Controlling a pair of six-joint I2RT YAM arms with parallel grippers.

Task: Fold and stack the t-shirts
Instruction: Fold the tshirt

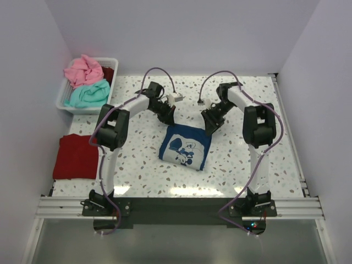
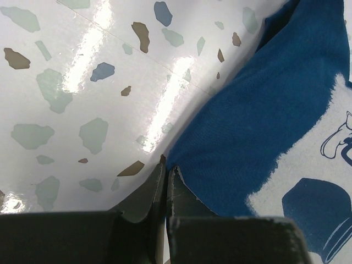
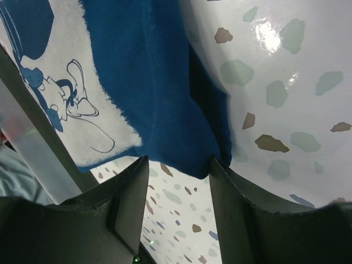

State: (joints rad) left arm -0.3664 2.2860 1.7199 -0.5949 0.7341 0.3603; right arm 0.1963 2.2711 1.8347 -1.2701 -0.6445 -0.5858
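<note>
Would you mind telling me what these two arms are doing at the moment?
Both arms are at the navy tee, lying folded between them. The left gripper is shut at one edge; the right gripper is open around a corner. A dark red tee lies folded at the left; the pink tee and teal tee sit in the basket.

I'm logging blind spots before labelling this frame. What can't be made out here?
- Left wrist view: whether the shut left tool pinches the navy tee; its fingertips cover the hem.
- Top view: what lies under the pink tee and teal tee in the basket; they cover it.
- Right wrist view: the navy tee's print, cut off by the frame's left edge.
</note>
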